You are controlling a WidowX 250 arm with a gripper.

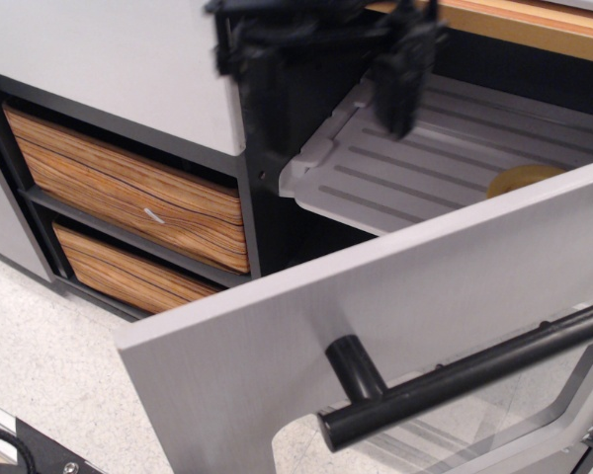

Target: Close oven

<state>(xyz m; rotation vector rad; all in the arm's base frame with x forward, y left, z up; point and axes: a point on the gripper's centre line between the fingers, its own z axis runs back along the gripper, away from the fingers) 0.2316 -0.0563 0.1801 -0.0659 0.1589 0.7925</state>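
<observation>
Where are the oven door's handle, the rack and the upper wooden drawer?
Handle (445,380), the only view, middle of the black bar.
Rack (445,163), same view, ribbed grey surface.
Upper wooden drawer (119,188), same view, middle of its front.

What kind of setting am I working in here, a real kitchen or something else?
Likely a toy kitchen set on a lab floor, not a real one. The oven door hangs open with a thick black handle, a grey ribbed rack inside, and wood-grain drawers alongside.
</observation>
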